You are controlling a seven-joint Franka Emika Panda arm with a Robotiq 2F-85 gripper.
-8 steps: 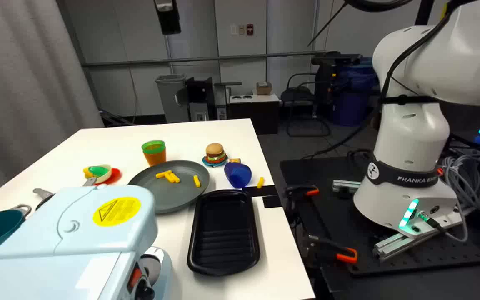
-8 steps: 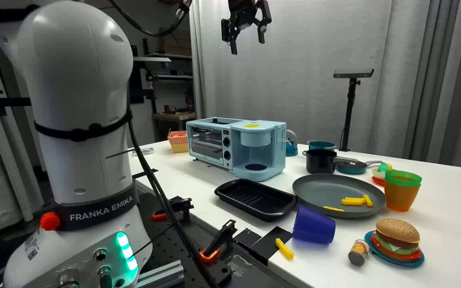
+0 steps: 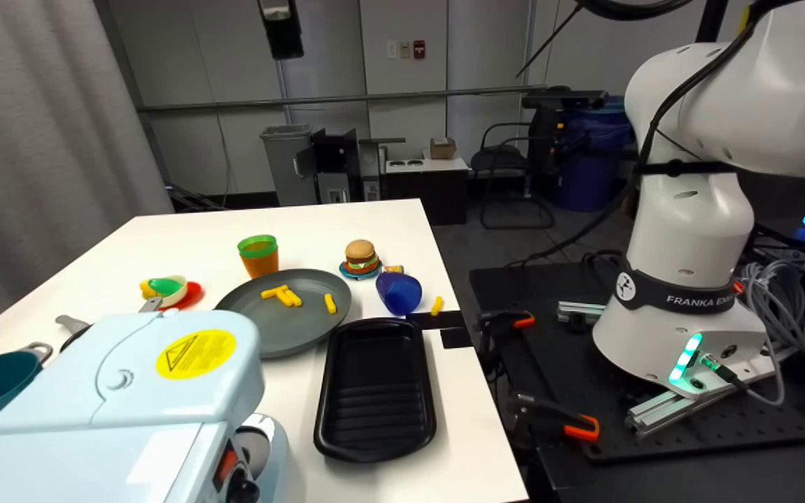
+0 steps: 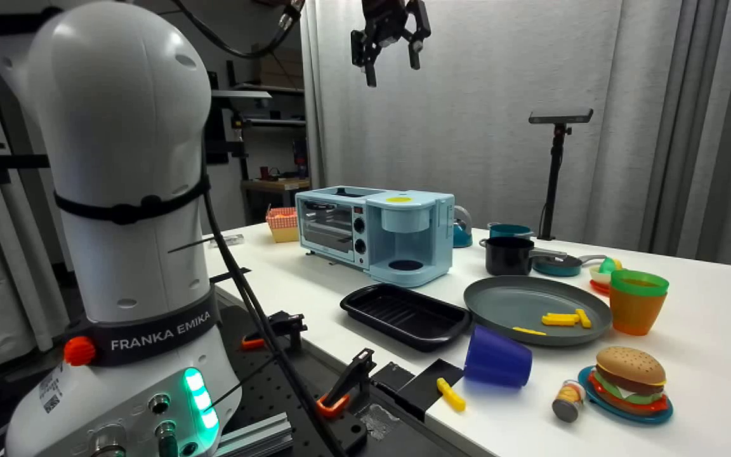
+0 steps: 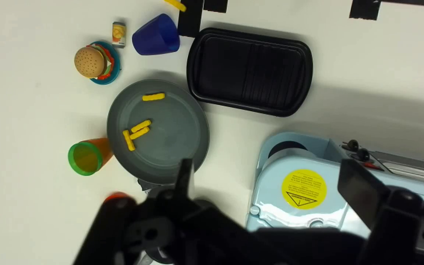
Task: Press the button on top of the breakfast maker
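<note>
The slim black fingers (image 4: 414, 58) of the black two-fingered gripper (image 4: 393, 75) are spread wide apart and, in an exterior view, are seen well above the white tabletop (image 4: 721, 324). On it the breakfast maker (image 4: 375, 238), a large pale-blue rounded plastic appliance, is stood upright; its top is marked by a yellow oval sticker (image 5: 304, 189), and in the wrist view the appliance is partly hidden by the gripper. A black rectangular ribbed tray (image 5: 223, 70) is set near the appliance. Just beside the tray, four yellow stick-shaped pieces (image 5: 153, 96) are carried by a dark-grey round plate (image 5: 175, 136). A dark-blue tapered cup (image 5: 153, 36) is laid on its side near the tray, and an orange cup with a green rim (image 4: 637, 314) is stood beside the plate.
</note>
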